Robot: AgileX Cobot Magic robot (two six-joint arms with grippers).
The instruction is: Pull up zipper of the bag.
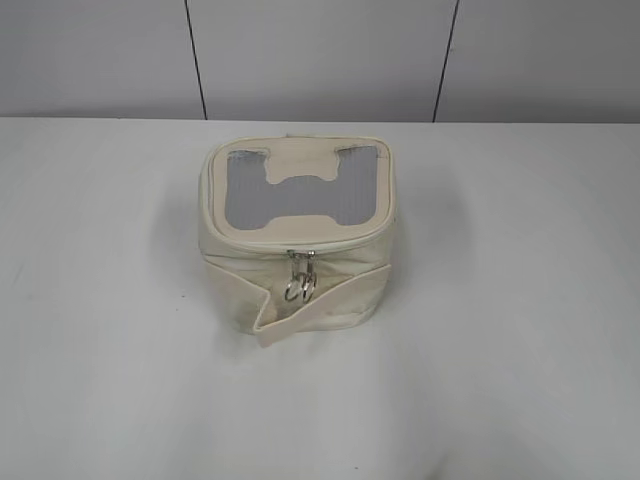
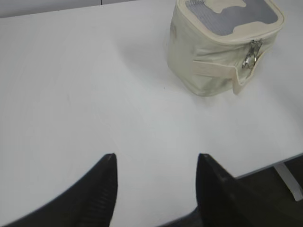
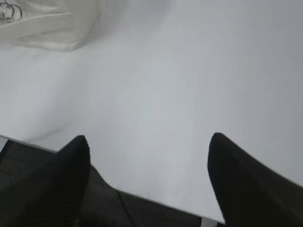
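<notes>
The cream-white bag (image 1: pixel 240 265) stands in the middle of the white table, cream top panel with a grey H-shaped mesh window facing up. Its zipper runs round the top rim; the two silver ring pulls (image 1: pixel 300 280) hang together at the front, above the cream strap (image 1: pixel 320 312). The bag also shows at the top right of the left wrist view (image 2: pixel 208 61), pulls (image 2: pixel 251 54) at its right side, and at the top left of the right wrist view (image 3: pixel 52 23). My left gripper (image 2: pixel 156 158) and right gripper (image 3: pixel 147 139) are open, empty, and far from the bag. Neither shows in the exterior view.
The white table (image 1: pixel 520 330) surrounds the bag. Its front edge (image 3: pixel 156 201) crosses the right wrist view just below the right gripper, dark floor beyond. A grey panelled wall (image 1: pixel 320 55) stands behind the table.
</notes>
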